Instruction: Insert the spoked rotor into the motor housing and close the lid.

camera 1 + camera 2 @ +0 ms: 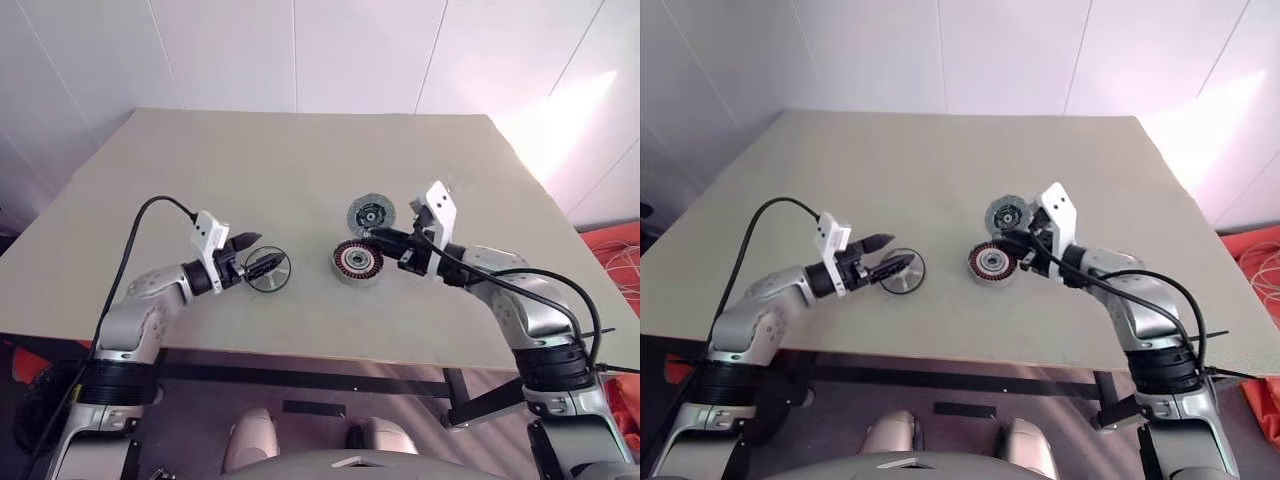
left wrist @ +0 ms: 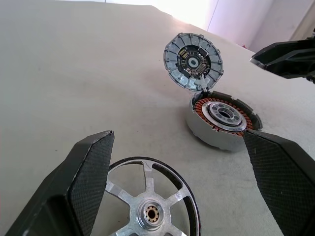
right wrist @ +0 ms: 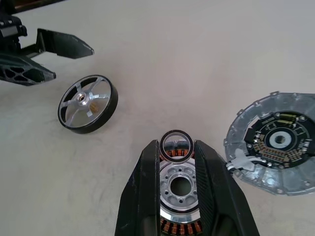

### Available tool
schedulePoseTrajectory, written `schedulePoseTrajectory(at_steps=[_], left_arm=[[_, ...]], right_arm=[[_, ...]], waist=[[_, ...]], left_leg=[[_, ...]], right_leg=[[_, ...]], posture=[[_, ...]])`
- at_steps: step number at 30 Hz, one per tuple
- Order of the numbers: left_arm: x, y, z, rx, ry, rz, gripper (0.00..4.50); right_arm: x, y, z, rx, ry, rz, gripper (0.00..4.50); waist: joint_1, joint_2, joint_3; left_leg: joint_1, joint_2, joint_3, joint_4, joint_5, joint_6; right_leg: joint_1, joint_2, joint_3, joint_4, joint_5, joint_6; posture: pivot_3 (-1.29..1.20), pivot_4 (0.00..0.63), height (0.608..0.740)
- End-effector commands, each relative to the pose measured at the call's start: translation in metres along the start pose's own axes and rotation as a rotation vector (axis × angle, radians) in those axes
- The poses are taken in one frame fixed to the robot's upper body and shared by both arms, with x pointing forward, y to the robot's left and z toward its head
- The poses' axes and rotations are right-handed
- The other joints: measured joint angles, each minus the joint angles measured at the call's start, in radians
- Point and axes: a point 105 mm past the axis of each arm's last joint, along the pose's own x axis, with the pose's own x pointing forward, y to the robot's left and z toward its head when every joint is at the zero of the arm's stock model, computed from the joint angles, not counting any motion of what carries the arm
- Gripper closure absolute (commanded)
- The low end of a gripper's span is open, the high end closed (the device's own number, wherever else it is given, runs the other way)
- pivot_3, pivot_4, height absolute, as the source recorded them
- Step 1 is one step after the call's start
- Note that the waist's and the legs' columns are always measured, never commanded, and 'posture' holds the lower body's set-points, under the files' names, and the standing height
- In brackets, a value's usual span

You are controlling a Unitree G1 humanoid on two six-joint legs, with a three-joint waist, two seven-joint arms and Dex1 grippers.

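Silvery spoked rotor (image 2: 147,206) lies below the wide-open left gripper (image 2: 182,182), which would close clear of its rim; the right gripper (image 3: 177,147) pinches a small black ring (image 3: 176,146).

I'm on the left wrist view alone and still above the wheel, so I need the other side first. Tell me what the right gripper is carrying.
Observer: The right gripper is shut on a small thin ring, pinched between its fingertips.
Operator: Say where that ring sits against the motor housing.
Observer: It is held just above the motor housing, not resting in it, as far as I can tell.
Operator: Give me the spoked rotor's whole outline.
Observer: The spoked rotor lies whole on the table, its dark outer rim unbroken; the open left gripper seems not to touch it.
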Motion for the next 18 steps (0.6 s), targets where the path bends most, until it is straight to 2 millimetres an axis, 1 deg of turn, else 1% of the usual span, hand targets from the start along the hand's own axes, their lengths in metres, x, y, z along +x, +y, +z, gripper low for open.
schedulePoseTrajectory(at_steps=[1,3,8,11,16,18], left_arm=[[-0.002,0.002,0.014,0.051,-0.042,0.011,0.0],[-0.003,0.002,0.014,0.053,-0.042,0.014,0.0],[-0.005,0.002,0.015,0.057,-0.043,0.02,0.0],[-0.006,0.002,0.015,0.061,-0.044,0.023,0.0],[-0.007,0.002,0.016,0.063,-0.045,0.026,0.0],[-0.008,0.002,0.016,0.064,-0.046,0.028,0.0]], right_arm=[[0.009,-0.002,-0.002,-0.04,0.036,-0.01,3.78],[0.014,-0.001,-0.007,-0.034,0.054,-0.01,3.78],[0.019,-0.002,-0.009,-0.03,0.067,-0.021,3.78],[0.021,-0.004,-0.009,-0.031,0.071,-0.027,3.78],[0.019,-0.011,-0.013,-0.03,0.094,-0.056,3.78],[0.018,-0.011,-0.015,-0.028,0.101,-0.053,3.78]], waist=[[0.0,0.0,0.0],[0.001,0.0,0.0],[0.0,0.0,0.0],[0.0,0.0,0.0],[0.0,0.0,0.0],[0.0,0.0,0.0]], left_leg=[[0.0,0.0,0.0,0.0,0.0,0.0],[0.0,0.0,0.0,0.0,0.0,0.0],[0.0,0.0,0.0,0.0,0.0,0.0],[0.0,0.0,0.0,0.0,0.0,0.0],[0.0,0.0,0.0,0.0,0.0,0.0],[0.0,0.0,0.0,0.0,0.0,0.0]], right_leg=[[0.0,0.0,0.0,0.0,0.0,0.0],[0.0,0.0,0.0,0.0,0.0,0.0],[0.0,0.0,0.0,0.0,0.001,-0.001],[0.0,0.0,0.0,0.0,0.002,-0.003],[0.0,0.0,0.0,0.001,0.001,-0.001],[0.0,0.0,0.0,0.001,0.001,-0.001]], posture=[[0.0,0.0,0.74],[0.0,0.0,0.74],[0.0,0.0,0.74],[0.0,0.0,0.74],[0.0,0.0,0.74],[0.0,0.0,0.74]])
